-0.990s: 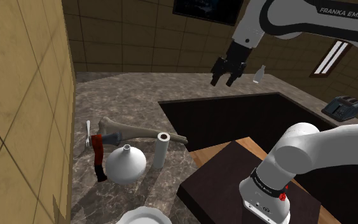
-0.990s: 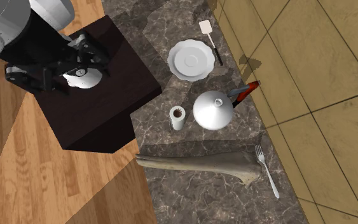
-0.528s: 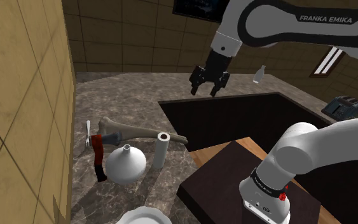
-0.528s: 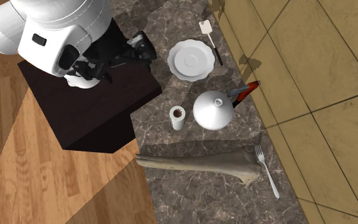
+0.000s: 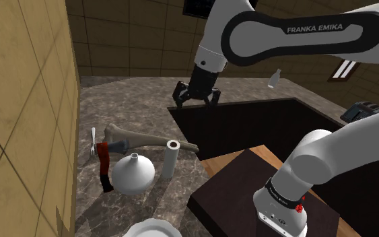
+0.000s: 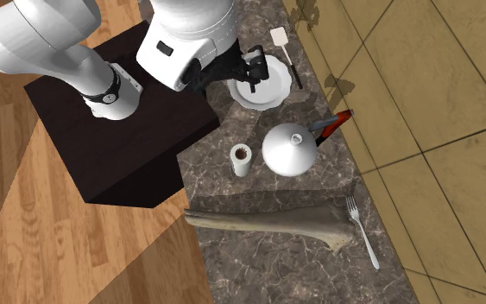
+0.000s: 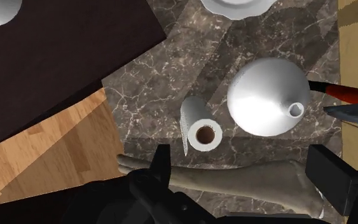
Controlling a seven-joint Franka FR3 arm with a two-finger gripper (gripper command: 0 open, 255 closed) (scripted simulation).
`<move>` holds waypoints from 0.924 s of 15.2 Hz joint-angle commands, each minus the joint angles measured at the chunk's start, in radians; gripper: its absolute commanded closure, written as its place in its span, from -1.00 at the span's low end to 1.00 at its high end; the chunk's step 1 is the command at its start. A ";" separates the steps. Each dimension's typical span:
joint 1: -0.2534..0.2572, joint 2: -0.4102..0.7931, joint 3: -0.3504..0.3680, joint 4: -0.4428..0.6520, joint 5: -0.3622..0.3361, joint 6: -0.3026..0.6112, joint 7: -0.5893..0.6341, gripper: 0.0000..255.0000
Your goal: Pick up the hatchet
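The hatchet point(image 5: 103, 162), with a red and black handle, lies on the marble counter by the tiled wall, partly tucked behind a white flask-shaped vessel point(image 5: 132, 174). In the second exterior view the hatchet's red handle point(image 6: 335, 123) sticks out from behind that vessel point(image 6: 290, 149). My gripper point(image 5: 196, 98) hangs open and empty high above the counter's inner edge, well away from the hatchet. In the wrist view the hatchet point(image 7: 349, 96) lies beyond the vessel point(image 7: 268, 96), far off to one side of my gripper point(image 7: 244, 172), whose fingers stand wide apart.
A paper roll point(image 5: 171, 158) stands beside the vessel. A long bone point(image 5: 147, 138) and a fork point(image 5: 92, 144) lie behind them. A white plate point(image 6: 275, 95) and a spatula point(image 6: 284, 47) sit further along the counter. The dark stand point(image 6: 120, 147) borders the counter.
The arm has swung toward the shoulder view's left, carrying the gripper from above the stand to over the counter's edge. The fingers stayed open. Nothing on the counter moved.
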 commanded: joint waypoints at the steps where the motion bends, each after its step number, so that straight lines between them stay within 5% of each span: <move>1: -0.014 0.076 0.047 0.042 -0.002 0.036 0.075 -1.00; 7: -0.046 0.308 0.185 0.178 -0.066 0.131 0.325 -1.00; 14: -0.016 0.645 0.268 0.400 -0.280 0.197 0.665 -1.00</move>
